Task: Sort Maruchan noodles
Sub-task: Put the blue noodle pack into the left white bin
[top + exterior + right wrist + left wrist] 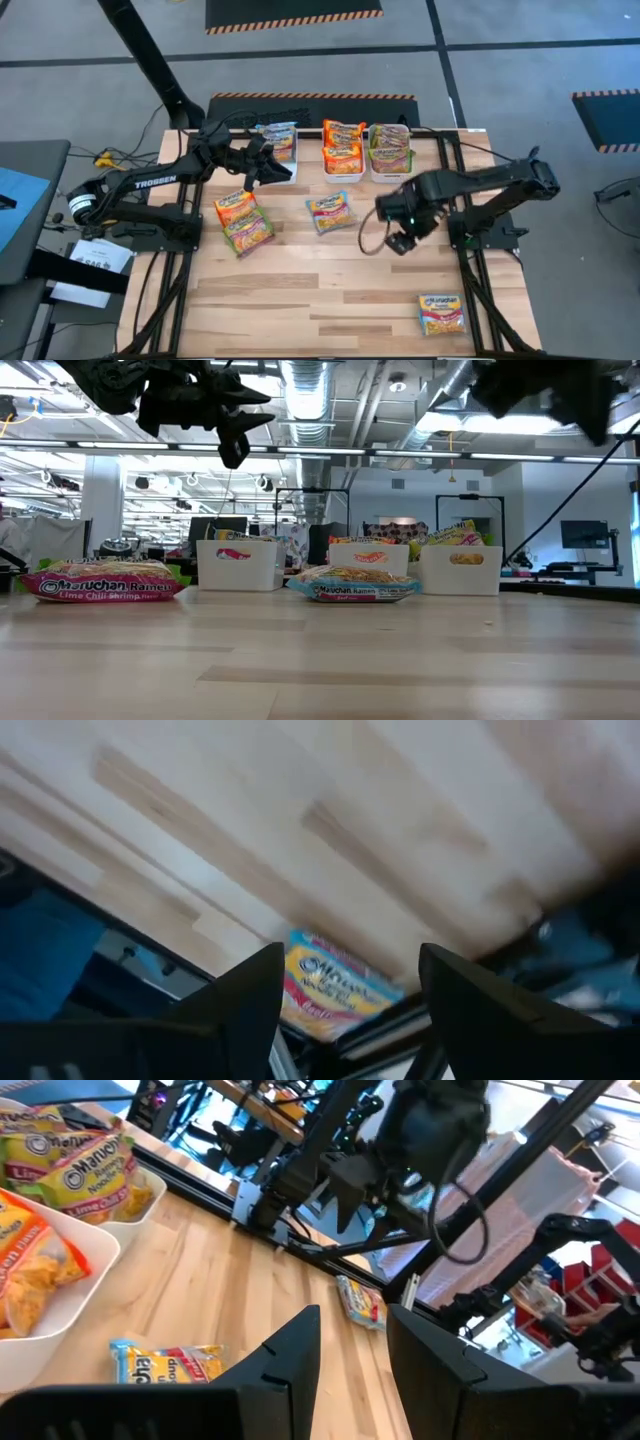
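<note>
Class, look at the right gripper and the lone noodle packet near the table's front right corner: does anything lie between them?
Nothing visible does. In the high view only bare wood lies between the right gripper, open above the table, and the lone packet. The right wrist view shows the same packet past the open fingers, unobstructed.

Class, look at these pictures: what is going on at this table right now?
A two-armed robot is sorting ramen packets into three white bins at the table's far edge. The left hand hovers beside the leftmost bin, holding nothing. The right hand hangs open and empty above mid-table. Four packets lie loose on the wood.
</note>
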Robot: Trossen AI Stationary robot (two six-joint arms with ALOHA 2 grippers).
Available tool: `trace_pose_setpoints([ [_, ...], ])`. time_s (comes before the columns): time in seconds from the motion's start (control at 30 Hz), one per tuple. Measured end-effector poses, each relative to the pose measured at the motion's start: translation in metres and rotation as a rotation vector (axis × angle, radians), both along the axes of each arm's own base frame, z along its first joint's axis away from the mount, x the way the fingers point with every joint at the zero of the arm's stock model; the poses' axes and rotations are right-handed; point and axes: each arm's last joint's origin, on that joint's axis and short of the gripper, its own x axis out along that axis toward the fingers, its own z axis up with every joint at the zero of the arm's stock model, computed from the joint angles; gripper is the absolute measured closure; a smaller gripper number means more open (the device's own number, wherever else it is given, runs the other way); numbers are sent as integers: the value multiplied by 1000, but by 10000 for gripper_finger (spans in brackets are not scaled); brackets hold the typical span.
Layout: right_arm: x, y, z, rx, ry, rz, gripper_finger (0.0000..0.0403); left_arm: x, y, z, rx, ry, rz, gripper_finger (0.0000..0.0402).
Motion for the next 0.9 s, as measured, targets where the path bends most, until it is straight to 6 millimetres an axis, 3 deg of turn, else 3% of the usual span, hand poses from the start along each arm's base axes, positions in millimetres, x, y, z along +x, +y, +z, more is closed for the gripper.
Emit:
trace_pose_setpoints([
  [0.23,-9,40,-8,-18,90,-116,145,0,-1,0,0,1,-16,297],
  [0.47,-13,70,-22,1,54,-99,145,0,-1,-4,-8,30,-16,297],
  [0.9,-26,97,-60,13,74,-152,145,0,-1,-8,-10,65,-17,297],
])
